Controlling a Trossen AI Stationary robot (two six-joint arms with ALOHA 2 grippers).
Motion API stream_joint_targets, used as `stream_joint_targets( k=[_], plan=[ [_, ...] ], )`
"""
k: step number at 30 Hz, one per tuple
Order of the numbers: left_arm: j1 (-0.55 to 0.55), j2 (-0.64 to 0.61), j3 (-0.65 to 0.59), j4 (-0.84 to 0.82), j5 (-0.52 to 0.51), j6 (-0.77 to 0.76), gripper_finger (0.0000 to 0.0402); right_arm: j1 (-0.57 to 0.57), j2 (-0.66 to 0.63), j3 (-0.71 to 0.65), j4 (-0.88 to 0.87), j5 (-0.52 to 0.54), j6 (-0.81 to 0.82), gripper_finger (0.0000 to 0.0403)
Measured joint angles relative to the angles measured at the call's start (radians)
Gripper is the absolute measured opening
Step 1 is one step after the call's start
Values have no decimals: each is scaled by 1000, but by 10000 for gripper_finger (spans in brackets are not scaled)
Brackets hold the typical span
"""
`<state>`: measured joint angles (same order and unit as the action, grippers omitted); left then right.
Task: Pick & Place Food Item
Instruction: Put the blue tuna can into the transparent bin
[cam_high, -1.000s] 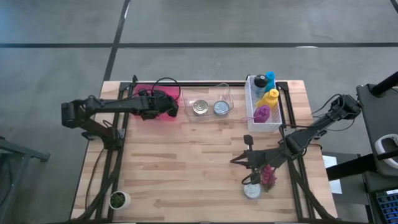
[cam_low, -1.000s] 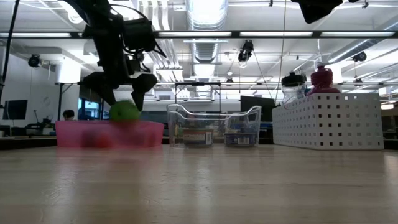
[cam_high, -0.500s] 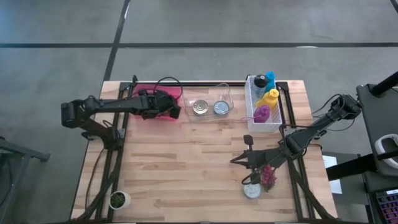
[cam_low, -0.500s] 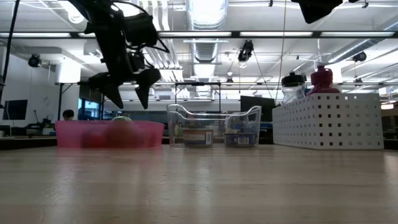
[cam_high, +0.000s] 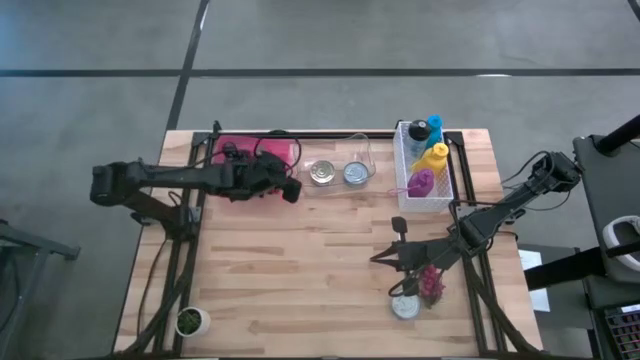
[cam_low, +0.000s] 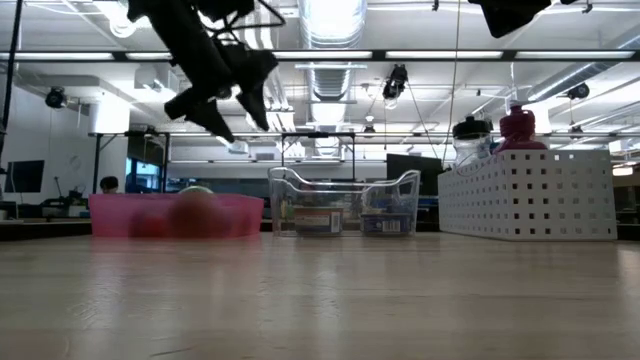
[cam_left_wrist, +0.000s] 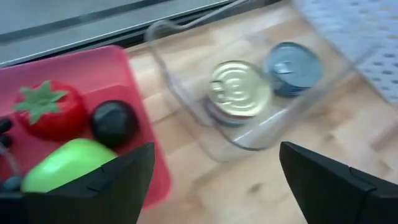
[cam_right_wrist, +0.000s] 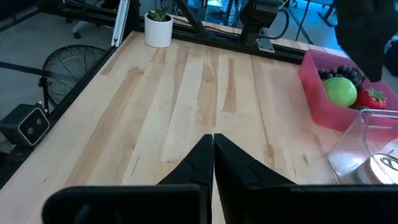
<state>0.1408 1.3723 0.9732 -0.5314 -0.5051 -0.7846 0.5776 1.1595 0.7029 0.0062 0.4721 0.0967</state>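
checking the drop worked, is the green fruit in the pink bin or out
In. The green fruit lies inside the pink bin beside a red strawberry; the open left hand is above, empty.

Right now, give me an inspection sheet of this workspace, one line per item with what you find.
Surface: wooden table, bare in the middle.
Job's things: pink bin holds a green fruit, a strawberry and a dark round fruit.
Clutter: clear bin with two cans; white perforated basket with bottles; small potted plant; purple grapes beside a can near the right arm.
Grippers: left end effector open and empty, raised over the pink bin's edge; right end effector shut, high over the table.
Cables: black cable loops on the left arm, by the pink bin.
Surroundings: lab room with ceiling lights, a floor fan.
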Motion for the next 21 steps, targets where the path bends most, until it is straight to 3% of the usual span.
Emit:
stream_joint_targets(
  k=[4, 10, 21],
  plan=[
    [-75, -29, 0, 27, -3, 43, 341, 0, 0, 0, 0, -2, 0, 8],
    [-192, -71, 0, 44, -3, 90, 336, 1, 0, 0, 24, -156, 0, 8],
    [-281, -83, 0, 98, -29, 109, 327, 0, 3, 0, 22, -165, 0, 8]
  ],
)
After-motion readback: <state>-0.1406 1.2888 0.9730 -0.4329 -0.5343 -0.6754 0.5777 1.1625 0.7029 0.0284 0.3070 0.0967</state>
